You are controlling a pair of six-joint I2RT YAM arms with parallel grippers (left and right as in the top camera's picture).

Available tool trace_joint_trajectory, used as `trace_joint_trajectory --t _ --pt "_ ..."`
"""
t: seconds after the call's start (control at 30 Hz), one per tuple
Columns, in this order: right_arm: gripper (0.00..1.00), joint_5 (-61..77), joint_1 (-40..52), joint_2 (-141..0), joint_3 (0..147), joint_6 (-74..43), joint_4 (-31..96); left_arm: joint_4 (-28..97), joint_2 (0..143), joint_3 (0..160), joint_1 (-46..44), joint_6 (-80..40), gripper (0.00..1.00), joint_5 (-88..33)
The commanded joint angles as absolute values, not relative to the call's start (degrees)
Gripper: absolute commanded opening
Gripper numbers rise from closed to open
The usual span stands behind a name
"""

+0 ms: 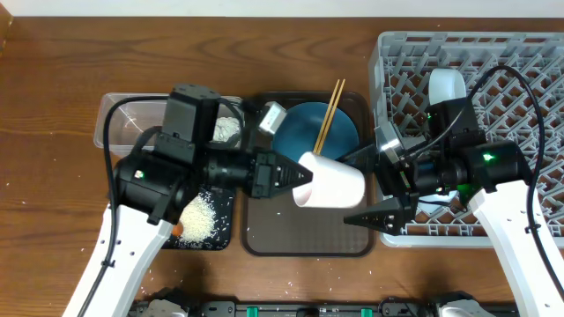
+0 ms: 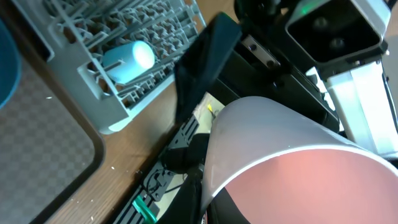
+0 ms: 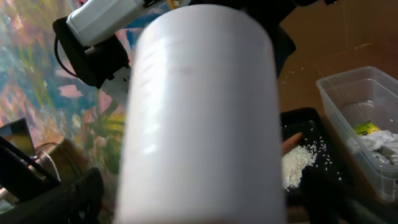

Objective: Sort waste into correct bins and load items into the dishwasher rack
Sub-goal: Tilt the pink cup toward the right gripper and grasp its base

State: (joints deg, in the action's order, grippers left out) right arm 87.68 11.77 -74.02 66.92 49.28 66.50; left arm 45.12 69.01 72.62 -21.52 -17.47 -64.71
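The large square grey lattice dishwasher rack [image 1: 529, 53] stands at the counter's right, with a light blue cup [image 1: 447, 85] lying in it. Over the brown serving tray [image 1: 304, 242] the pale pink cup [image 1: 333, 181] hangs on its side, the left gripper [image 1: 298, 174] holding it with jaws pinching its rim. The right gripper [image 1: 348, 189] faces the base, jaws spread either side. This looks like a handover. The right should close squarely on the cup's body before the left lets go.
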Motion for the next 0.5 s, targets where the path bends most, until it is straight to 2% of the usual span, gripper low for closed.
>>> trace_joint_trajectory --t 0.0,0.1,0.3,0.47 --pt "0.98 89.34 12.08 -73.38 67.44 50.15 66.48 44.03 69.23 72.2 -22.96 -16.12 0.06 -64.84" --pt "0.96 89.34 12.08 -73.38 67.44 49.76 66.39 44.07 69.23 72.2 -23.22 -16.12 0.06 -64.84" --pt "0.75 89.34 11.97 -73.38 67.44 49.76 64.58 44.64 69.23 72.2 -23.22 -16.12 0.06 -64.84" --pt "0.68 89.34 11.97 -73.38 67.46 49.76 63.96 45.01 69.23 72.2 -23.22 -16.1 0.07 -64.82"
